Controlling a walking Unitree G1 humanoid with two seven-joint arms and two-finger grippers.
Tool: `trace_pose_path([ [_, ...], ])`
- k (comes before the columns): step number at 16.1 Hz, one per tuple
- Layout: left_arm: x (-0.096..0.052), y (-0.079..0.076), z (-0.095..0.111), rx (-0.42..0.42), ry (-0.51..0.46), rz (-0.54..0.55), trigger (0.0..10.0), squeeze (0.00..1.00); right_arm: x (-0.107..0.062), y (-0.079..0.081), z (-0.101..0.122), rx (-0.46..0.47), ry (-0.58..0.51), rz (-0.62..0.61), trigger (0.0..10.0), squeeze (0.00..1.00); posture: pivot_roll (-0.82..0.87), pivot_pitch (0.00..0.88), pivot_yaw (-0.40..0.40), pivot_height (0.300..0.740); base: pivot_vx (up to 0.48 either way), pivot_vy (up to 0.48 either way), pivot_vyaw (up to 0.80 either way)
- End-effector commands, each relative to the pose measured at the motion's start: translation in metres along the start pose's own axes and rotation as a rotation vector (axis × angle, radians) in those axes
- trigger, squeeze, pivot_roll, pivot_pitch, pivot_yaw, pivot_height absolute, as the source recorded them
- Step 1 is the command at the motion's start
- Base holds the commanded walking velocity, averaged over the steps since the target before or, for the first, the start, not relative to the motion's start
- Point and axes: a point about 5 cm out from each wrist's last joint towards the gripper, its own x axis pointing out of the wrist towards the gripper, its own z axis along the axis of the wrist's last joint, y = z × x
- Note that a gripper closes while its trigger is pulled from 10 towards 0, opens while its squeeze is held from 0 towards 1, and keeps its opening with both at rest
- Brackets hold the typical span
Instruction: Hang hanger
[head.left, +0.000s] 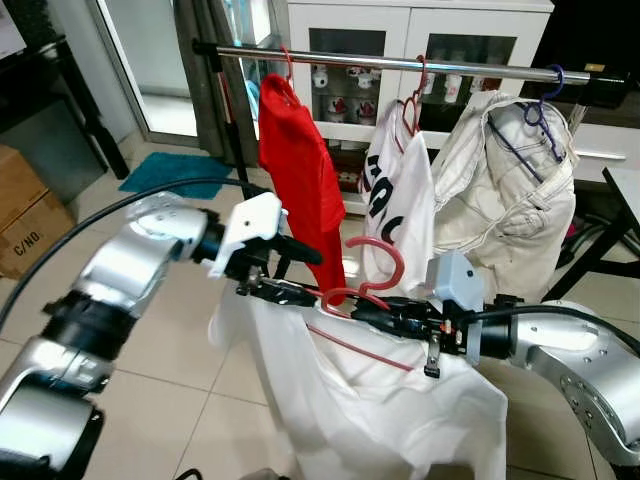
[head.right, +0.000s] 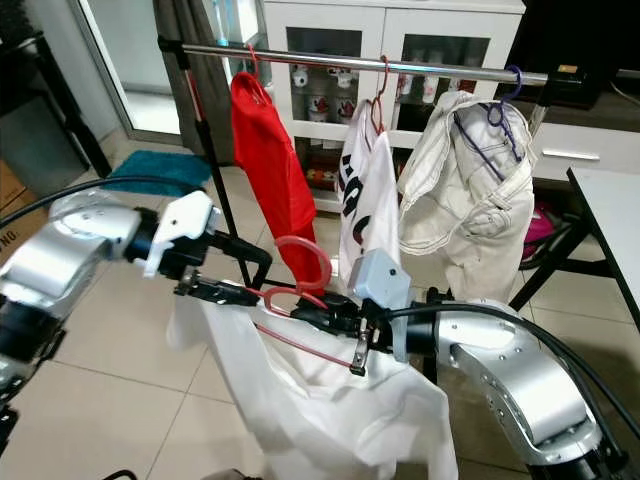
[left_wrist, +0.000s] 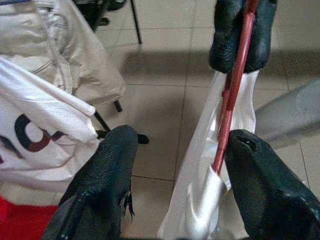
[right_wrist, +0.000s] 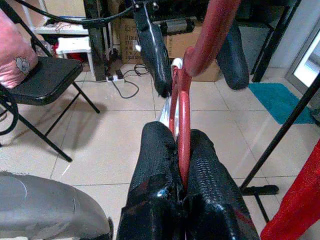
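A red hanger (head.left: 372, 270) carrying a white garment (head.left: 380, 400) hangs between my two grippers, its hook pointing up. My right gripper (right_wrist: 181, 132) is shut on the hanger's neck just under the hook. My left gripper (left_wrist: 182, 150) stands open, and the hanger's red arm (left_wrist: 227, 120) with the cloth runs between its fingers, close to one of them. Beyond and above is the chrome rail (head.left: 400, 62) with a red shirt (head.left: 300, 170), a printed white shirt (head.left: 400, 200) and a cream jacket (head.left: 510, 190) on hangers. The rail has a bare stretch between the red shirt and the white shirt.
A white glass-door cabinet (head.left: 400, 30) stands behind the rail. The rack's black post (head.left: 232, 130) rises at its left end. A teal mat (head.left: 170, 170) and a cardboard box (head.left: 25, 210) lie left. A white table edge (head.right: 610, 210) and black frame legs (head.left: 600, 250) are right.
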Motion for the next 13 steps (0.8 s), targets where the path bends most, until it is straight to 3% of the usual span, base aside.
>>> trace_pose_path([
  [1,0.003,0.001,0.0,0.028,0.039,-0.02,0.0,0.0,0.004,0.001,0.007,-0.033,-0.009,0.024,10.0,0.0,-0.15,0.0,0.091,0.74,0.0,0.0,0.0],
  [4,0.01,0.002,-0.006,0.068,0.094,-0.03,0.0,0.0,0.007,0.0,0.01,-0.041,-0.011,0.036,10.0,0.0,-0.15,0.0,0.085,0.74,0.0,0.0,0.0],
  [13,0.019,0.002,-0.005,0.103,0.028,-0.022,0.0,0.0,0.011,0.001,0.011,-0.036,-0.008,0.057,10.0,0.0,-0.14,0.0,0.068,0.74,0.0,0.0,0.0],
])
